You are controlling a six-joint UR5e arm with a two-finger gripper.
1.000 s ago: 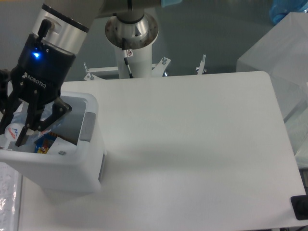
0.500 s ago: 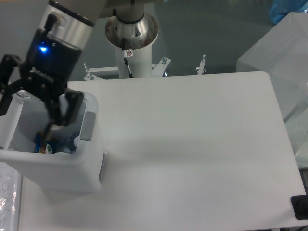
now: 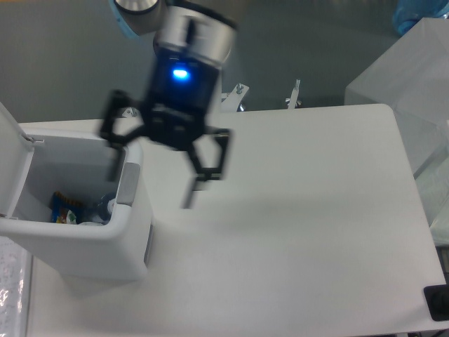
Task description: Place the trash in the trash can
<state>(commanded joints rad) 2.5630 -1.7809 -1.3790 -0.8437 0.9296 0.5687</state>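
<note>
- Trash (image 3: 70, 211): lies at the bottom of the trash can (image 3: 84, 242), colourful wrapper beside clear plastic; deposit judged complete.
- Trash can: stands at the tabletop's (image 3: 295, 232) 9 o'clock edge, lid up, so the opening is free.
- Gripper (image 3: 151, 172): motion-blurred, above the tabletop at the can's 2 o'clock; fingers (image 3: 203, 165) spread apart, holding nothing, consistent with release.

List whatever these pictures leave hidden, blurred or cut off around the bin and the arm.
1. End effector: motion-blurred in the camera view; it reads as open and empty, but fingertip detail is lost.
2. Trash in the trash can: only scraps show; the bin's walls hide the rest.
3. Hinged lid: cut off by the left edge.
4. Black object: cut off at the right edge.
</note>
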